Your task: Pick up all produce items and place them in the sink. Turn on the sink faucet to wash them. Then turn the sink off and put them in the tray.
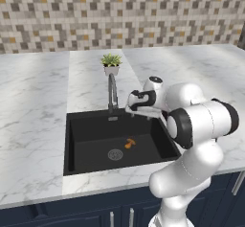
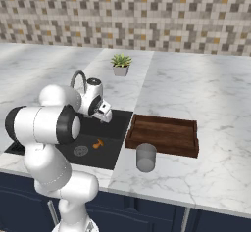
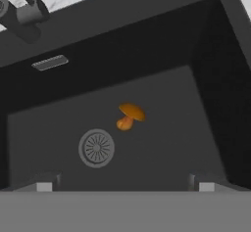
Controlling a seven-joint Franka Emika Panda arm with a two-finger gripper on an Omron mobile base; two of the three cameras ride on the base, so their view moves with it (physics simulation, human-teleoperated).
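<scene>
The tiny orange-brown mushroom [image 1: 129,143] [image 2: 98,143] [image 3: 130,116] lies on the floor of the black sink [image 1: 86,130] [image 2: 109,153] [image 3: 171,55], just beside the round drain [image 3: 96,148]. My gripper [image 1: 133,107] [image 2: 105,114] [image 3: 125,186] hovers above the basin's back right part, pointing down into it. It is open, its fingertips [image 3: 44,185] spread wide with nothing between them. The silver gooseneck faucet [image 1: 113,94] [image 2: 77,81] [image 3: 24,16] stands at the sink's rear rim; no water is visible. The dark wooden tray [image 2: 164,135] lies empty on the counter right of the sink.
A grey cylindrical cup [image 2: 146,157] stands in front of the tray near the counter edge. A small potted green plant [image 1: 111,64] [image 2: 120,64] sits behind the faucet. Marble counter stretches to both sides, with a tiled wall at the back.
</scene>
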